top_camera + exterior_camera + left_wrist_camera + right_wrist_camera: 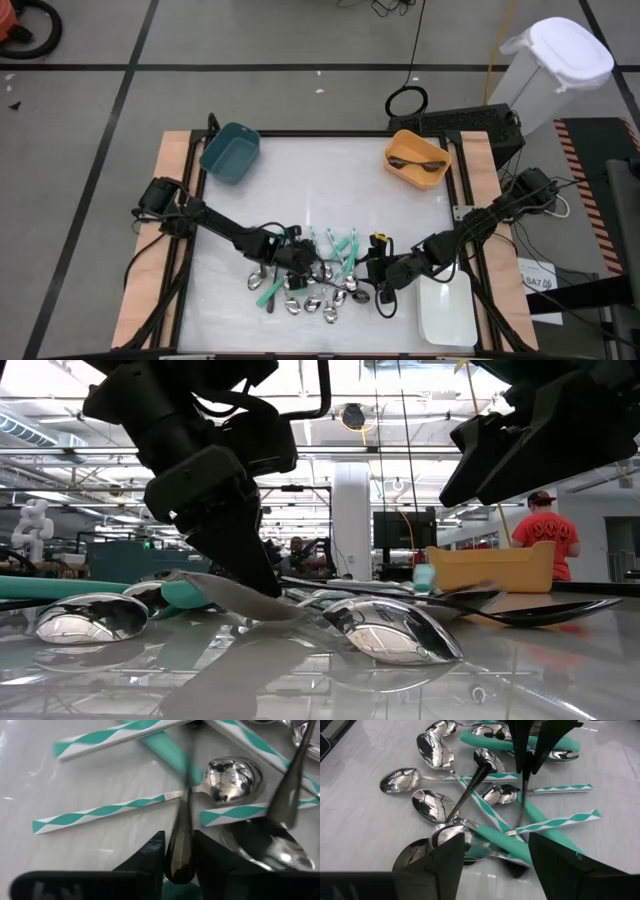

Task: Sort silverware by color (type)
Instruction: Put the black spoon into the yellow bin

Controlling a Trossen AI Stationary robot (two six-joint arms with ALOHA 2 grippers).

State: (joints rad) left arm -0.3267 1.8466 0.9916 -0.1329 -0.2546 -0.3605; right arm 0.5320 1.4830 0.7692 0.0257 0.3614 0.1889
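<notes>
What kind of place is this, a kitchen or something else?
Probably a robotics lab or workshop, not a kitchen. The silverware lies on a framed test table under two robot arms, taped lines mark the concrete floor, and the low view shows an open industrial hall with monitors.

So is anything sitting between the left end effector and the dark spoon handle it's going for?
Nothing visible. The left end effector already has the dark spoon handle between its fingers, in the pile of silverware.

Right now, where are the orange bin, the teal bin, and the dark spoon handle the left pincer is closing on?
orange bin [403, 143]: high view, on its far rim.
teal bin [229, 155]: high view, on its bare inside floor.
dark spoon handle [181, 847]: left wrist view, on the handle end between the two fingers.
</notes>
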